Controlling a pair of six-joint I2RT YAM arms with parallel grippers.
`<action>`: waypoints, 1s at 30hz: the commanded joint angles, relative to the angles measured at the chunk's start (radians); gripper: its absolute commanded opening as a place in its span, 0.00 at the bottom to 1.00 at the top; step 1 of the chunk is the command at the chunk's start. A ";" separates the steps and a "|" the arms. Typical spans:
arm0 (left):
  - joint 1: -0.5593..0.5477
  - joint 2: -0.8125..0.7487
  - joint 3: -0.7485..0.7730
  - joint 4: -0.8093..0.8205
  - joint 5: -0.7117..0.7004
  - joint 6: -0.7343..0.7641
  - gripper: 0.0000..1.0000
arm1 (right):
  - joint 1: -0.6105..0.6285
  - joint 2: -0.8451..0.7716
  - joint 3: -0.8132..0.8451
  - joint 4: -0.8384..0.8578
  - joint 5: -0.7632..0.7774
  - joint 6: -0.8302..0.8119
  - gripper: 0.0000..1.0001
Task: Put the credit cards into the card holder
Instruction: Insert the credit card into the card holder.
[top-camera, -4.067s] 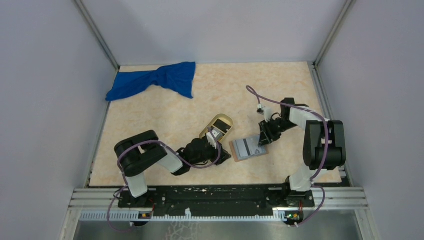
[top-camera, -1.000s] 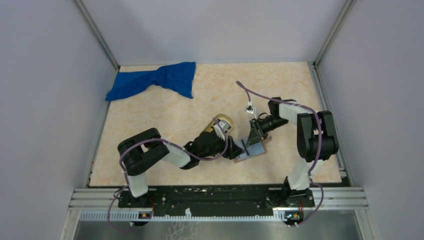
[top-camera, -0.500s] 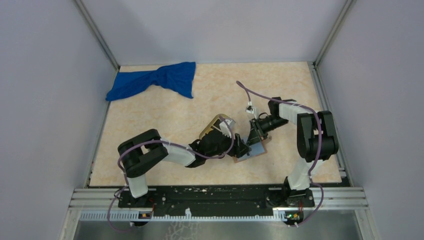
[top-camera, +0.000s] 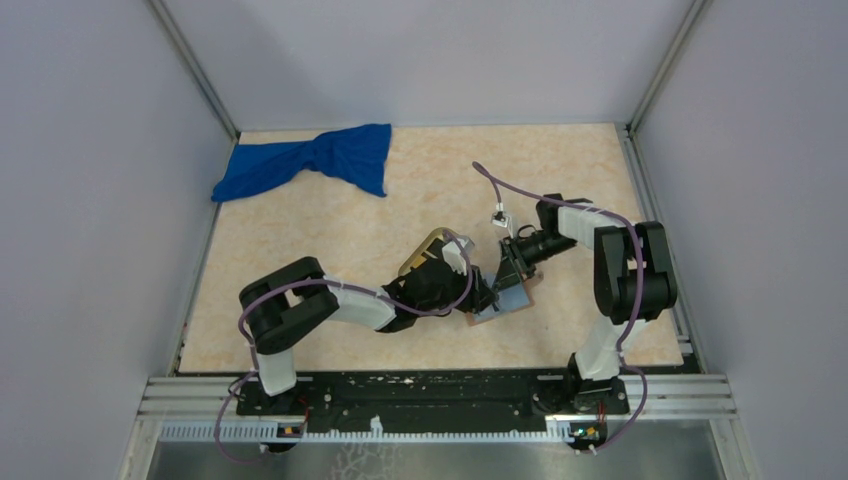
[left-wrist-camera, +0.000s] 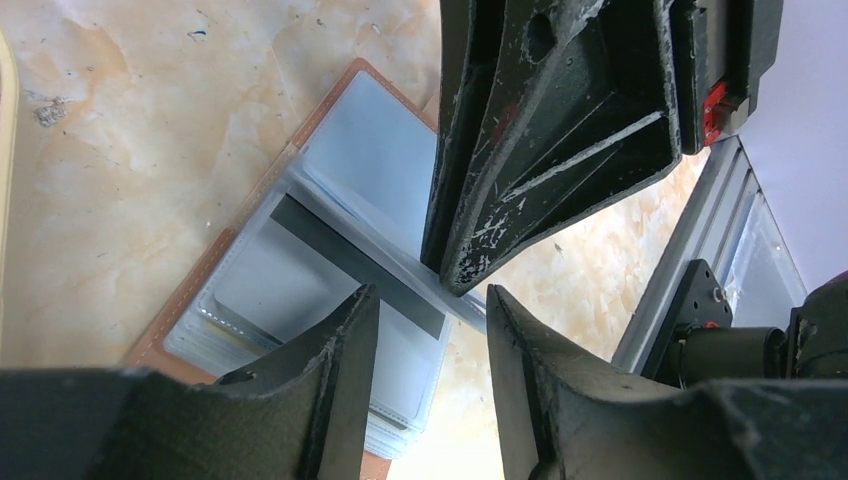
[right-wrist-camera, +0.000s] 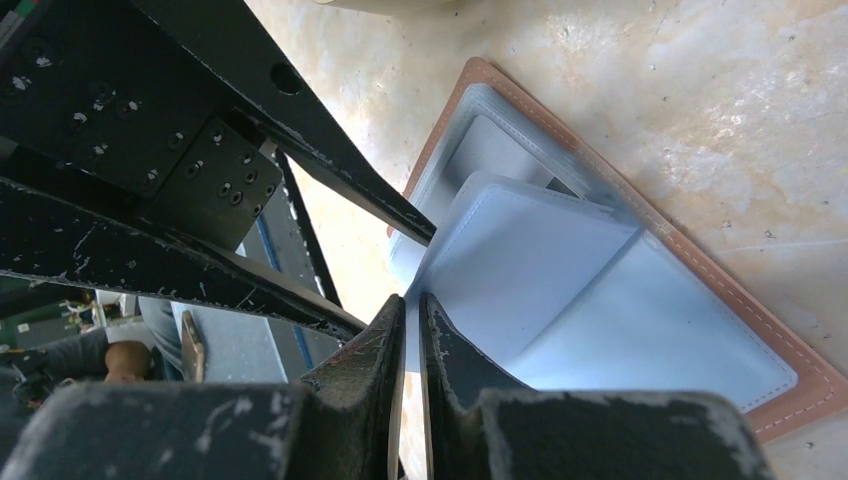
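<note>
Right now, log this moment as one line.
right gripper: shut on card holder leaf, leaf raised | left gripper: open above holder, empty | holder: open on table

Matt leather-like card holder (right-wrist-camera: 610, 290); smooth tabletop (right-wrist-camera: 700, 100)

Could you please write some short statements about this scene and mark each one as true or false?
1. The card holder lies open on the table. True.
2. The right hand is wide open above the cloth. False: it is shut on the card holder, pinching a blue-grey inner sleeve.
3. The blue cloth lies at the far left corner of the table. True.
4. The left hand grips the blue cloth. False: its fingers stand apart over the card holder, with nothing between them.
</note>
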 joint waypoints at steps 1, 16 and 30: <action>-0.006 0.009 0.019 -0.010 -0.007 -0.004 0.49 | 0.009 0.013 0.016 0.019 0.000 -0.002 0.10; -0.006 -0.020 -0.026 0.000 -0.029 0.001 0.46 | 0.002 -0.038 0.005 0.049 0.042 0.022 0.22; -0.005 -0.026 -0.045 0.015 -0.031 0.001 0.46 | -0.012 -0.168 -0.033 0.119 0.192 -0.005 0.30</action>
